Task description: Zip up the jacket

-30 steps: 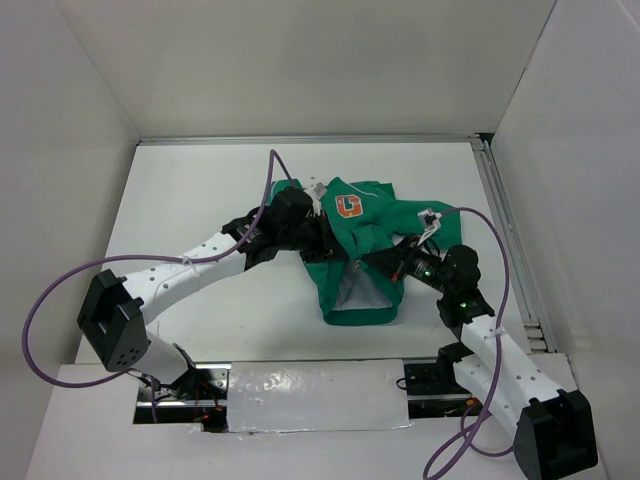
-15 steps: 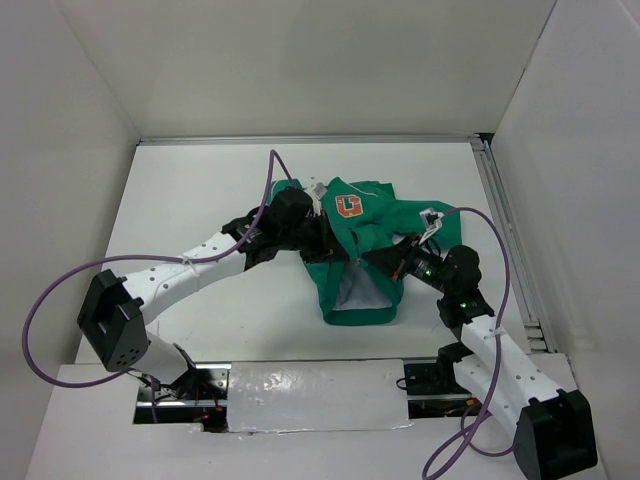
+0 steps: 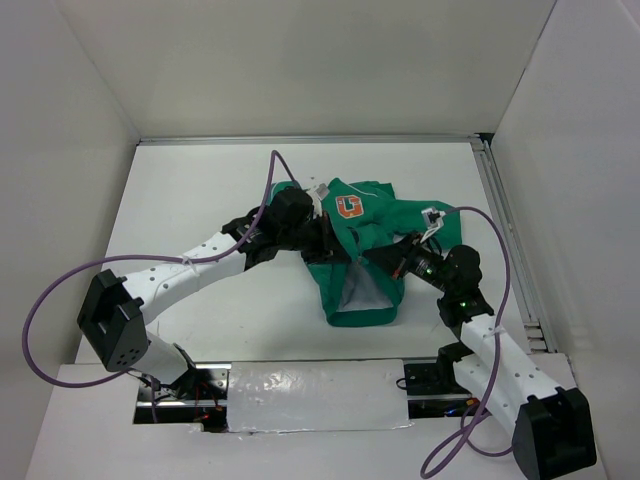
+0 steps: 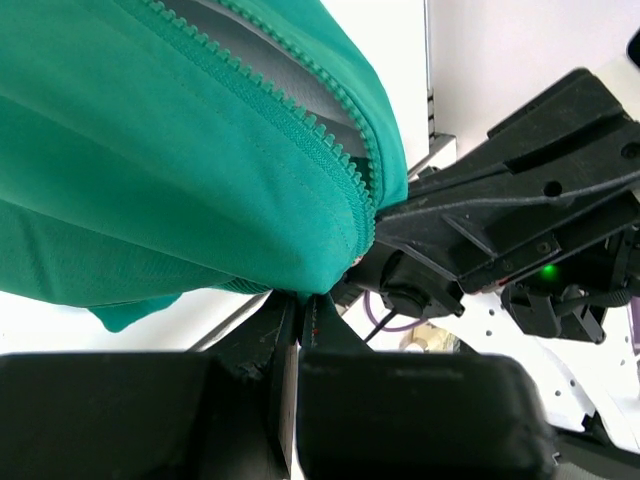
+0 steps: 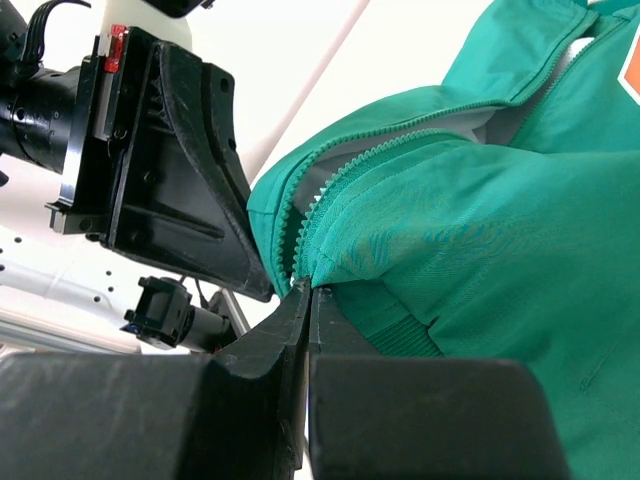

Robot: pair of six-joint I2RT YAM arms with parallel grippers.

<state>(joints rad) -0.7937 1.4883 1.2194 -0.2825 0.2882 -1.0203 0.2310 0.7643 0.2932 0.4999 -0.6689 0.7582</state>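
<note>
On the white table [image 3: 200, 200], a little right of the middle, lies the jacket [image 3: 372, 225], bunched and rumpled, its orange-and-white patch [image 3: 347, 207] toward the far side and its hem toward the arms' bases. Below the patch the front gapes, and white lining [image 3: 362, 290] shows between the two green edges.

From the left, the left gripper [image 3: 328, 240] reaches to the jacket's front edge below the patch, at the top of the gape. Its wrist view shows the two fingers drawn almost together with a fold of green cloth pinched at their tips, so it holds the jacket. Just above that pinch two rows of zipper teeth [image 4: 300, 130] run side by side, parted higher up and meeting close to the fingertips.

From the right, the right gripper [image 3: 388, 262] comes in low over the cloth to the same spot, and the two black heads sit nearly nose to nose. Its fingers are pressed fully together, green fabric nipped at their tips right where the teeth come together — whether the slider itself is caught between them cannot be told.

Each wrist camera sees the other gripper's black body just beyond the cloth. A purple cable [image 3: 60, 290] loops off each arm.
</note>
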